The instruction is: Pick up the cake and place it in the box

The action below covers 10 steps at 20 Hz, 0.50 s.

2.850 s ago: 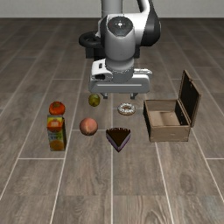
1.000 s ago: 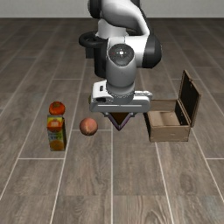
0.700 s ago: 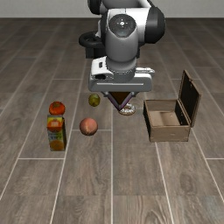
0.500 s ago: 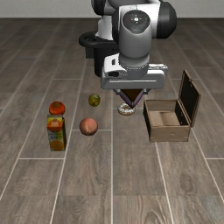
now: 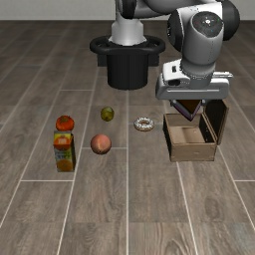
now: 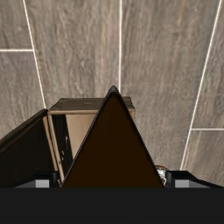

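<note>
1. While the arm leans out toward the floor's [image 5: 129,214] edge on the exterior view's right, the fingers [image 6: 181,185] are clamped on the cake [image 5: 187,109], one on each side!
2. That cake is a dark brown wedge, up in the air, off the floor and hanging over the box [image 5: 191,149].
3. From the wrist view, the cake [image 6: 112,140] points away from the hand, its tip lying over the far rim of the box [image 6: 74,107] below.
4. The box sits on the floor with its lid [image 5: 213,108] thrown open, standing up along the side nearest the edge on the exterior view's right.
5. The box's inside looks bare wood where it shows past the wedge; the cake is above it, not inside it.
6. Just beside the box, toward the floor's middle, lies a small ring [image 5: 143,124].
7. Farther along sit a green fruit [image 5: 107,114] and a reddish round fruit [image 5: 100,144], near each other but apart.
8. Toward the edge on the exterior view's left stands a juice carton [image 5: 64,154], upright, with a red tomato [image 5: 65,124] just behind it.
9. All four of those are well apart from the hand.
</note>
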Tool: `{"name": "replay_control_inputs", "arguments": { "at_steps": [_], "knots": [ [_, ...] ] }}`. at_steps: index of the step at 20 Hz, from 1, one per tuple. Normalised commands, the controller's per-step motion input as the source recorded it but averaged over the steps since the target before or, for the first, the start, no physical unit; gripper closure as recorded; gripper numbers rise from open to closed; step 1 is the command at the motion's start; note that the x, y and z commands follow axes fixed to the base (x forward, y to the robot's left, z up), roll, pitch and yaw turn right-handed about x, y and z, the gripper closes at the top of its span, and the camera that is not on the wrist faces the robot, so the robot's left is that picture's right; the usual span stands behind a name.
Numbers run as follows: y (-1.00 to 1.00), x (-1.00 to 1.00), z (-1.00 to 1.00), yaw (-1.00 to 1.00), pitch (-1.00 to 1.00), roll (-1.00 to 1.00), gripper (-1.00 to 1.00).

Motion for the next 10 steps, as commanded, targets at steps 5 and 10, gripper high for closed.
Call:
{"name": "replay_control_inputs", "arguments": {
  "at_steps": [5, 10],
  "knots": [
    [0.00, -1.00, 0.00, 0.00, 0.00, 0.00, 1.00],
    [0.20, -0.40, -0.40, 0.00, 0.00, 0.00, 1.00]
  ]
}}
